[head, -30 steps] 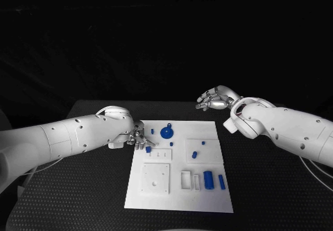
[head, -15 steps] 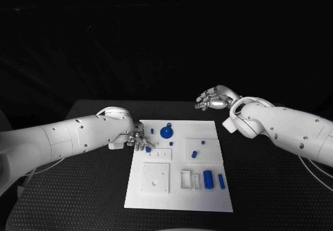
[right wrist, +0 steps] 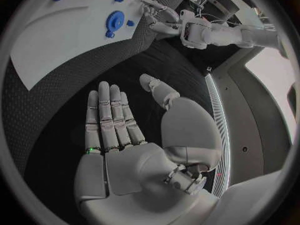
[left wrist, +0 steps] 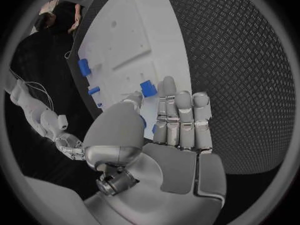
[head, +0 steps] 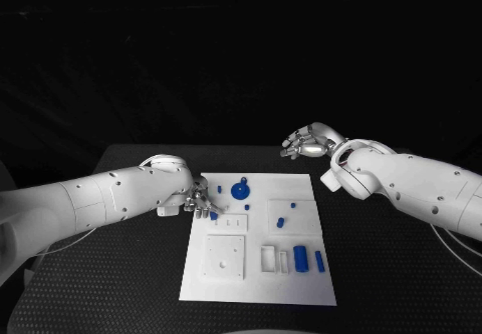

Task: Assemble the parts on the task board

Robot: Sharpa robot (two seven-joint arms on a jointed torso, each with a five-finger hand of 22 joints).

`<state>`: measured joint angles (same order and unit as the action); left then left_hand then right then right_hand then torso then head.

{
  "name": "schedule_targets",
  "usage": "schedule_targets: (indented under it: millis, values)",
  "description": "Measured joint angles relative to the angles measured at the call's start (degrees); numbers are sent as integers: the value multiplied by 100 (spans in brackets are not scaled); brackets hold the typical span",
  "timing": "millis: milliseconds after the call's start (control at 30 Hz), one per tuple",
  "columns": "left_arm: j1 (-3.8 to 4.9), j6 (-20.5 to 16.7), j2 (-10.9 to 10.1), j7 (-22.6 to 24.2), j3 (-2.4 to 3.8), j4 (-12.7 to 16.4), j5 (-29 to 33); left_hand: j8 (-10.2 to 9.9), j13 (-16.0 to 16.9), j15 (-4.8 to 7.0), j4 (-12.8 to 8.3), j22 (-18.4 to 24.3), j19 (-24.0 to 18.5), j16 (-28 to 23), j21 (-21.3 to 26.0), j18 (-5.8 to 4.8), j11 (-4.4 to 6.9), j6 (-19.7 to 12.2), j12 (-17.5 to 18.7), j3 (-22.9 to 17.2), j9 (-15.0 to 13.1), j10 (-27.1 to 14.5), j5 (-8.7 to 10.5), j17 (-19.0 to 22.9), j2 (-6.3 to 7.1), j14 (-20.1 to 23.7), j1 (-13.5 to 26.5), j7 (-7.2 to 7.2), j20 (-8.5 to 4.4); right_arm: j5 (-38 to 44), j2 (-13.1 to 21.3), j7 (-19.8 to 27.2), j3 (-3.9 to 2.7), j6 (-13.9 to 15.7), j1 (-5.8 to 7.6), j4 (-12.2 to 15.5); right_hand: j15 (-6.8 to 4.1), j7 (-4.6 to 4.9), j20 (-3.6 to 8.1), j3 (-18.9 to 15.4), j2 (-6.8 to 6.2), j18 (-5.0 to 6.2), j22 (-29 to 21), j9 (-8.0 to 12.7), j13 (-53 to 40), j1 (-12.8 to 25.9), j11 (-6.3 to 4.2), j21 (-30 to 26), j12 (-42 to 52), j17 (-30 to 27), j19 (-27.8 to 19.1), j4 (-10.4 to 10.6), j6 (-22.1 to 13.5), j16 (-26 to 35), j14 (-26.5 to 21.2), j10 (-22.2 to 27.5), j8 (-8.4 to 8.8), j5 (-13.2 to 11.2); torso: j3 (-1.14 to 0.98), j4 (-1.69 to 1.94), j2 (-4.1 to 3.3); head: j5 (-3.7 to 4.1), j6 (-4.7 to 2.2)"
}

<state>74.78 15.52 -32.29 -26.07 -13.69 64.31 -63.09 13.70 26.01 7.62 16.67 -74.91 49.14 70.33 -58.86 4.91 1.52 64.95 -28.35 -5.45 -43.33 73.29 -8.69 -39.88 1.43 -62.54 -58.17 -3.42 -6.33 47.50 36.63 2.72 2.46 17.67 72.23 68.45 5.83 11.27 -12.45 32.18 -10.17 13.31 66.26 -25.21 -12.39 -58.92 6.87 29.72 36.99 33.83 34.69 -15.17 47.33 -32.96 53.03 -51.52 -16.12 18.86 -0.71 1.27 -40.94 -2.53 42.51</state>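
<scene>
Left fingers (left wrist: pixel 178 112): stretched out side by side, thumb apart, tips just above a small blue part (left wrist: pixel 148 88) at the task board's left edge; no grip visible.
Left hand (head: pixel 198 202): over the left edge of the board, near its far corner; holding nothing as far as visible.
Right fingers (right wrist: pixel 111 116): straight and together, thumb spread to the side, nothing in them.
Right hand (head: pixel 309 142): raised beyond the table's far edge, well apart from the board, open-palmed.
Task board (head: pixel 301 292): white plate, lying flat in the middle of the table, long sides running from near edge to far edge.
Round blue part (head: pixel 241 190): on the board near its far edge, a small peg (head: pixel 220 188) just beside it toward the left edge.
Raised white square (head: pixel 291 214): by the board's right edge; two small blue pieces on it, one (head: pixel 293 205) nearer the far edge, one (head: pixel 281 223) nearer the near edge.
Slots near the right near corner: a thick blue cylinder (head: pixel 300 259) and a thin blue bar (head: pixel 320 261) side by side, an open white frame (head: pixel 269 258) just beside them.
Square white block (head: pixel 225 257): toward the board's left near corner, small holes in its top.
Table (head: pixel 120 292): black, textured surface.
Room: dark behind the table.
</scene>
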Motion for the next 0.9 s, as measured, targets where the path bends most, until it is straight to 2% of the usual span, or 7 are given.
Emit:
schedule_targets:
  millis: [567, 900]
  values:
    - [-18, -6, 1, 63, -1, -18, 59, 0, 4, -22, -3, 1, 0, 0, 8, 0, 1, -6, 0, 41, 1, 0, 0, -1, -33, 15, -33, 6, 0, 0, -5, -1, 0, -1, 0, 13, 0, 0, 0, 0, 0, 0, -1, 5, 11, 0, 0, 0, 0, -1, 0, 0, 0, 23, 0, 0, 0, 0, 1, 1, 3, -14, -8]
    - [-19, -31, 7, 79, 0, -16, 140, 0, 34, -27, -12, -3, 0, 0, 31, -1, -20, -6, 0, 193, 5, -21, -100, -1, -285, 10, -769, 7, 0, 0, -15, -2, 0, -4, 0, 9, 0, 0, 0, 0, 0, 0, 4, 4, 15, 0, 0, -23, 0, -1, 0, 0, 0, 23, 0, 0, 0, 0, 3, 4, 2, -20, 1]
